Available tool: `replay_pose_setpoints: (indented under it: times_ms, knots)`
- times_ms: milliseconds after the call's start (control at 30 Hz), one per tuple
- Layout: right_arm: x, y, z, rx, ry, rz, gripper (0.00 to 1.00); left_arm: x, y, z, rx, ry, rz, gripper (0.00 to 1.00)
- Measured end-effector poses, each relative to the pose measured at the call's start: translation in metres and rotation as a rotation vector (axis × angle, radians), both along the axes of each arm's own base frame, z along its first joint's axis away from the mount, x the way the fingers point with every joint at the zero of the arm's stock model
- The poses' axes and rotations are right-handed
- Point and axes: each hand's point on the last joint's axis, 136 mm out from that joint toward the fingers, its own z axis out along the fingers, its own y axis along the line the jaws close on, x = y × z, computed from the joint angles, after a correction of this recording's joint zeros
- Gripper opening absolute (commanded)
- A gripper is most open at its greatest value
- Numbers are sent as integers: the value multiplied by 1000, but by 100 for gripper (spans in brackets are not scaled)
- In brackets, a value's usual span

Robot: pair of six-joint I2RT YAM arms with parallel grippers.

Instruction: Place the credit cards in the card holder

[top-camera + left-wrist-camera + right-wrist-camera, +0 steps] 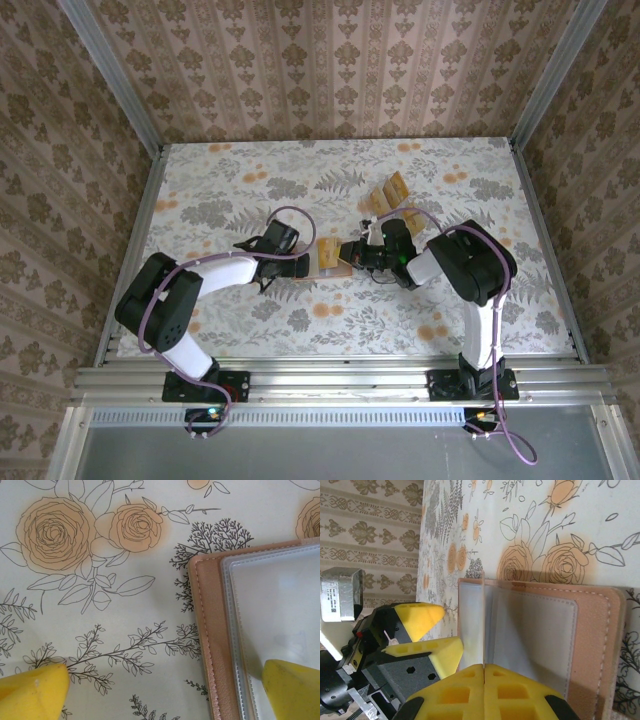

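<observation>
Right wrist view: the card holder point(545, 630) lies open on the desk point(580, 520). The right tool point(484, 672) pinches a thin sheet point(482, 620) standing in it (card or clear page, I cannot tell). The left tool point(165, 692) is spread wide, one finger point(292, 690) on the holder. More credit cards point(388, 193) lie nearby.

My gripper point(484, 671) is clamped on a thin sheet point(483, 615), seen edge-on, possibly a clear sleeve. It stands upright over the open card holder point(540, 625), which lies on the floral cloth point(580, 525). The left gripper point(451, 630) is spread beside the holder.
</observation>
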Motion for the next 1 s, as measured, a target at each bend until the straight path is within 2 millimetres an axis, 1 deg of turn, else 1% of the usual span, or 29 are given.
replay_pose_setpoints:
  times_ms: [167, 667, 1000]
  knots:
    - [0, 0, -4, 6, 14, -6, 0, 0, 0, 0, -1, -1, 0, 100]
    - [-6, 1, -6, 15, 4, 3, 0, 0, 0, 0, -2, -2, -1, 100]
    - [-3, -10, -7, 17, 10, -16, 0, 0, 0, 0, -3, -4, 0, 100]
